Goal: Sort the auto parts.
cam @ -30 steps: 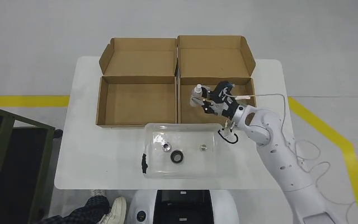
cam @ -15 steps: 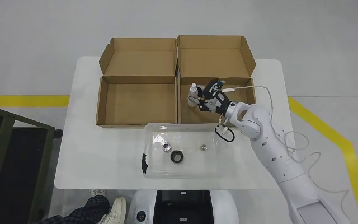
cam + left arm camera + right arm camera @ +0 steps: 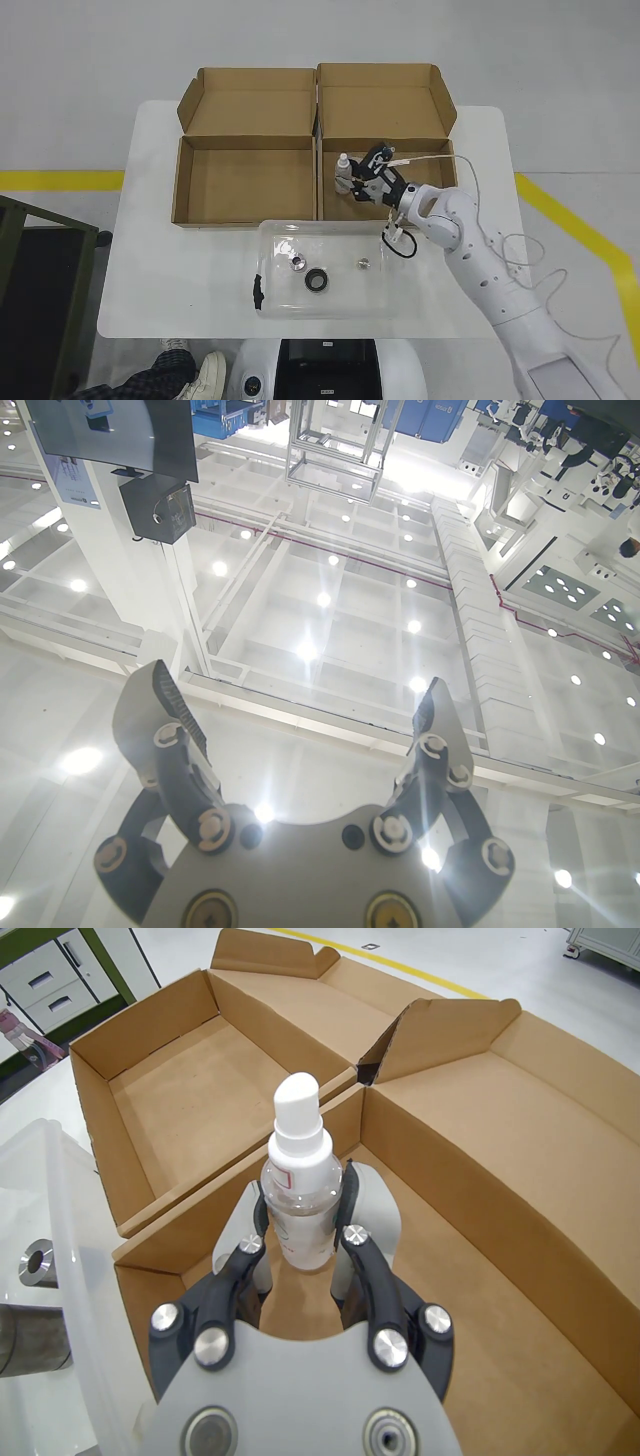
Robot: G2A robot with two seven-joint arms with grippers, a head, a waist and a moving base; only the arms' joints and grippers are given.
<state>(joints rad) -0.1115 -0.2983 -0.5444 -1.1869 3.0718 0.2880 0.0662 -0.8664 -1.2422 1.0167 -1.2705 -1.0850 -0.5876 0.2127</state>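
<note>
- Top view puts the white table point(image 3: 150, 260) under everything, with two open cardboard boxes side by side at its far side.
- Left box point(image 3: 245, 185) point(image 3: 200, 1093) and right box point(image 3: 420, 130) point(image 3: 500, 1178) touch along one wall, their lids folded back.
- Nearer to me sits the clear bin point(image 3: 330, 224).
- My right pincer point(image 3: 352, 180) point(image 3: 302, 1198) is over the right box, beside the shared wall, and is clamped on the bottle.
- My left pincer point(image 3: 300, 700) points up at the ceiling, fingers wide apart, holding nothing.
- The bottle point(image 3: 343, 170) point(image 3: 300, 1168) is clear with a white spray cap, upright in my right grip; I cannot tell whether it touches the box floor.
- In the bin lie a black ring point(image 3: 317, 281), a metal bush point(image 3: 297, 264) point(image 3: 37, 1255) and a small nut point(image 3: 364, 264), all apart.
</note>
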